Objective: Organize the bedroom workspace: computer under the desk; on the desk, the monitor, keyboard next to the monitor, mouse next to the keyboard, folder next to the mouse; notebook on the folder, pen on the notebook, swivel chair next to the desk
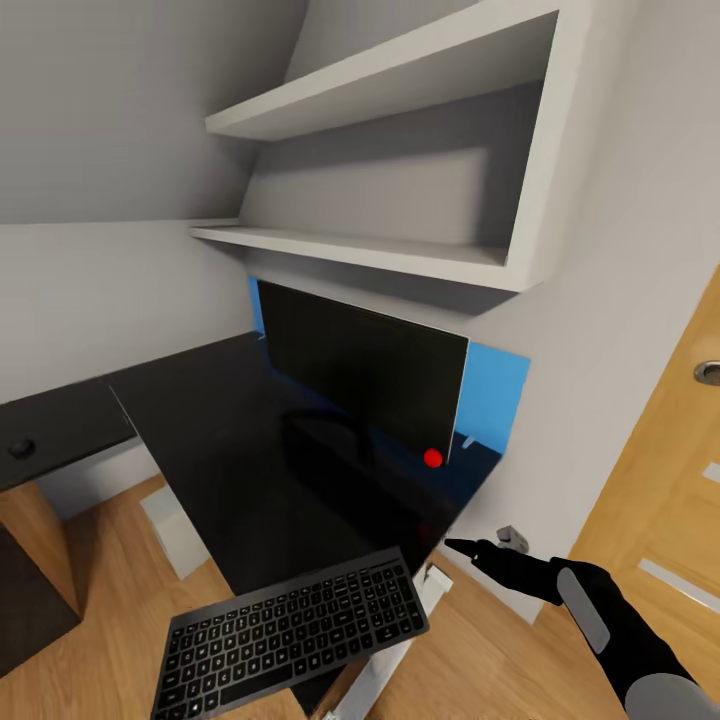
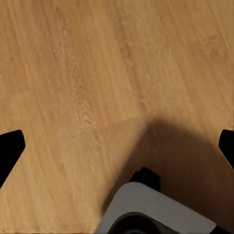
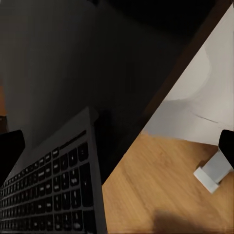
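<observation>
The keyboard (image 1: 292, 632) is seen lying on the near edge of the black worktop (image 1: 250, 450), partly overhanging it, in front of the monitor (image 1: 360, 372). The keyboard-placing step is judged to be in hand; a push further in, toward the monitor, is called for next. The right end effector (image 3: 117, 146) is held wide open and empty beside the keyboard. The left end effector (image 2: 117, 146) is spread open over the wood floor (image 2: 87, 73), nothing held. A small dark object (image 1: 21, 447) on the adjoining surface cannot be identified.
</observation>
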